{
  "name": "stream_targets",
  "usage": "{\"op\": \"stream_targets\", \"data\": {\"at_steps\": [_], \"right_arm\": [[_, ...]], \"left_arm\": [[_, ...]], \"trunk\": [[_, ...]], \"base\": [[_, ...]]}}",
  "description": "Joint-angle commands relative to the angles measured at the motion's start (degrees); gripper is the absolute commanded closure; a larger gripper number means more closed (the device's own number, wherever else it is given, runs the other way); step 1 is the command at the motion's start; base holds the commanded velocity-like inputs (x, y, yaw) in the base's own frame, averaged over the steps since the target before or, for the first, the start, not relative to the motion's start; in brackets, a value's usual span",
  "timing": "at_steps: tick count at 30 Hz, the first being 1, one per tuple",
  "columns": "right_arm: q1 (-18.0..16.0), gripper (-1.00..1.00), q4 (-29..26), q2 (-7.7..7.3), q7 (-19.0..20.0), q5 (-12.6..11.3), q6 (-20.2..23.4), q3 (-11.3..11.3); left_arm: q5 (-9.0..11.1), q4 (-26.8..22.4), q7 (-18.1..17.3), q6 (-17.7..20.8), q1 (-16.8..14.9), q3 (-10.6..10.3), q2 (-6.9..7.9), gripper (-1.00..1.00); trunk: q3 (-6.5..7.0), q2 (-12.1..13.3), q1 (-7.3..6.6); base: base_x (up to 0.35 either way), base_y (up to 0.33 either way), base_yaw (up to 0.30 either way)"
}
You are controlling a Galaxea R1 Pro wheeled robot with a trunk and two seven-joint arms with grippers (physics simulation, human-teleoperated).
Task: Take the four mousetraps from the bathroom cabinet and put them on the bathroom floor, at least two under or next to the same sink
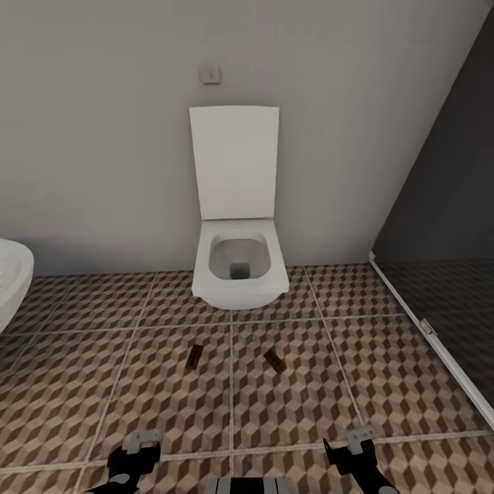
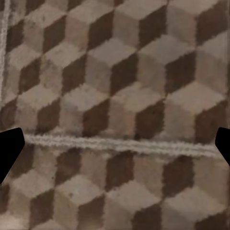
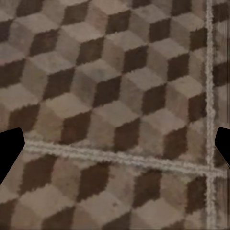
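Note:
Two mousetraps lie flat on the cube-patterned bathroom floor in front of the toilet, one to the left and the other to the right. They are small brown boards with dark parts. Low at the head view's bottom edge, my left gripper and right gripper hang over the tiles, nearer than the traps. In the wrist views the left gripper and the right gripper are open, their dark fingertips wide apart over bare tile. The cabinet is out of view, and the sink is partly in view.
A white square toilet with its lid up stands against the grey wall. A dark glass partition with a white floor rail runs along the right. A rounded white fixture juts in at the left edge.

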Motion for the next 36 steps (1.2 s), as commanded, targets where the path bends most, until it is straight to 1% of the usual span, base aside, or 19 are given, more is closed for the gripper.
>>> {"op": "stream_targets", "data": {"at_steps": [1,7,29,36], "right_arm": [[-0.02,-1.0,0.65,-0.02,0.03,0.01,-0.81,0.07],[-0.05,-1.0,1.63,-0.03,-0.09,-0.08,-1.76,0.04],[-0.03,-1.0,1.88,0.04,-0.3,-0.09,-1.91,0.11],[-0.04,-1.0,1.89,0.06,-0.3,-0.09,-1.91,0.11]], "left_arm": [[0.56,0.23,-0.01,-0.38,-0.05,-0.49,-0.02,-1.0],[0.56,0.23,-0.01,-0.39,0.11,-0.49,-0.02,-1.0],[0.56,0.23,-0.02,-0.29,0.27,-0.49,-0.02,-1.0],[0.56,0.23,-0.02,-0.3,0.28,-0.49,-0.02,-1.0]], "trunk": [[0.19,0.0,-0.03],[1.52,0.08,-0.19],[6.39,0.37,-0.76],[7.65,3.18,-2.29]], "base": [[0.0,0.0,0.0],[0.0,0.0,0.0],[0.0,0.0,0.0],[0.0,0.0,0.0]]}}
